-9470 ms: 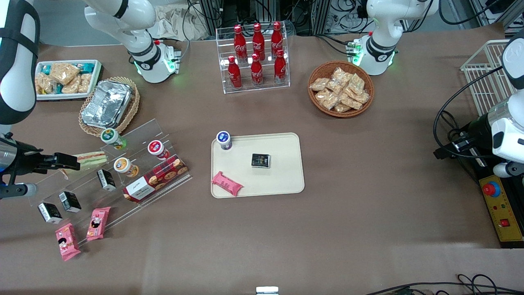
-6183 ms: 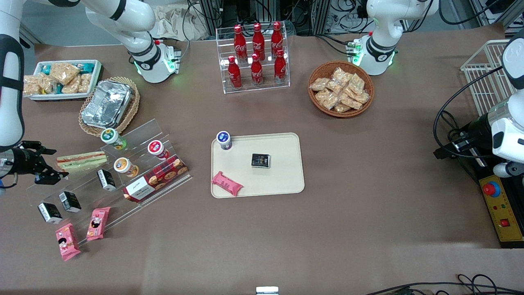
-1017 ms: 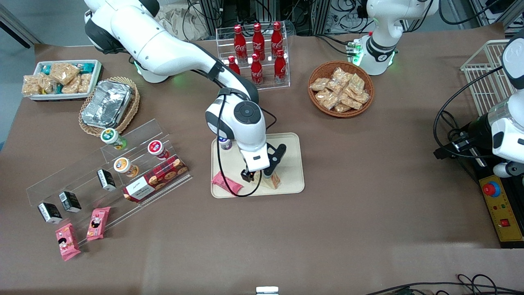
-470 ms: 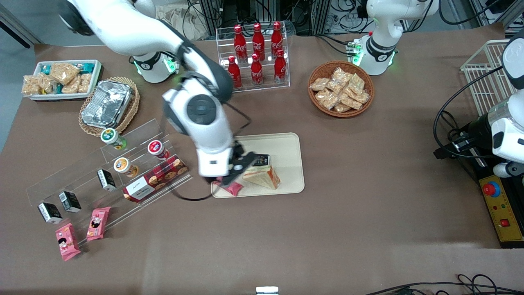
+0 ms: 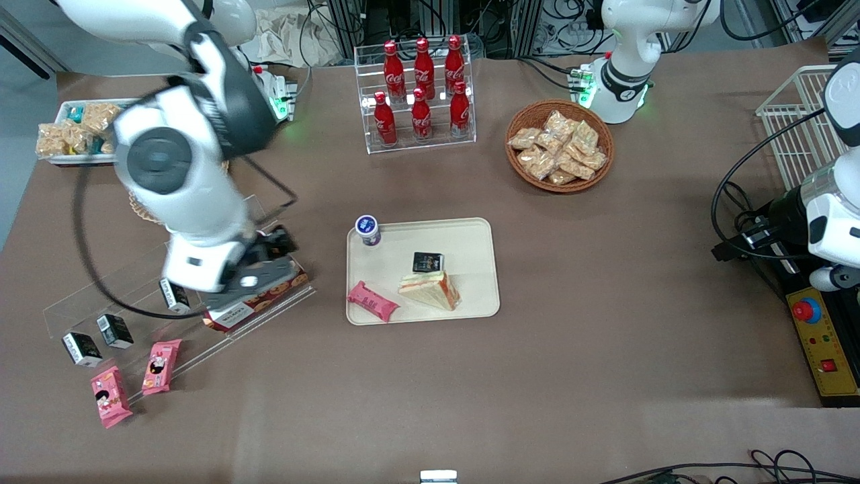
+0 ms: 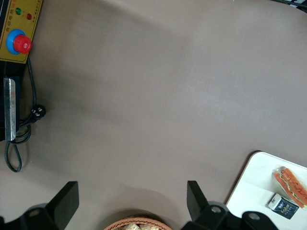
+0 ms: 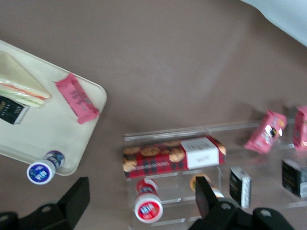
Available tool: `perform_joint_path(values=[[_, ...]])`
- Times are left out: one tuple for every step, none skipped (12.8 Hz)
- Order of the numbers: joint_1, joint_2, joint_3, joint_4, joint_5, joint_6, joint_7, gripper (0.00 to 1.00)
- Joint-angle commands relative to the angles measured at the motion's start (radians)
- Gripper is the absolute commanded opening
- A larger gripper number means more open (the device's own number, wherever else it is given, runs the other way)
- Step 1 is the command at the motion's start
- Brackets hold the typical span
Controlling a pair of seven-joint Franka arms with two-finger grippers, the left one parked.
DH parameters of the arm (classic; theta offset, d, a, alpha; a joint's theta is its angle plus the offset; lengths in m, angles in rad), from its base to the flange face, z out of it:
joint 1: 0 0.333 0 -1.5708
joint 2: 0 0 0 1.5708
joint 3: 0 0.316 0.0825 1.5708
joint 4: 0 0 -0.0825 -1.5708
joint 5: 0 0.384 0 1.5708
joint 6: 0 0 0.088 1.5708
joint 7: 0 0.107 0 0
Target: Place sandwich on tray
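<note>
The sandwich, a pale wedge with red and orange filling stripes, lies on the cream tray near its front edge, beside a black box. It also shows in the right wrist view on the tray and in the left wrist view. My right gripper is open and empty. It hangs above the clear stepped stand, well away from the tray toward the working arm's end. In the wrist view the gripper is over a red-lidded cup.
A blue-lidded cup and a pink snack bar also lie on the tray. The stand holds a red cookie box, cups and black boxes. A cola bottle rack and a wicker basket of snacks stand farther back.
The gripper let go of the sandwich on the tray, opened, and swung away to above the stepped stand. The sandwich stays where it was set down.
</note>
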Motion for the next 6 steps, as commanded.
perform_joint_path(values=[[-0.189,-0.035,0.012,-0.032,0.093,-0.036,-0.01,0.98],[-0.23,-0.032,0.009,-0.032,0.119,-0.035,-0.003,0.98],[-0.266,-0.029,0.009,-0.032,0.125,-0.032,0.004,0.98],[-0.289,-0.026,0.009,-0.032,0.125,-0.029,0.004,0.98],[-0.322,-0.02,0.01,-0.032,0.137,-0.028,0.004,0.98],[-0.355,-0.011,0.01,-0.034,0.179,-0.028,0.001,0.98]])
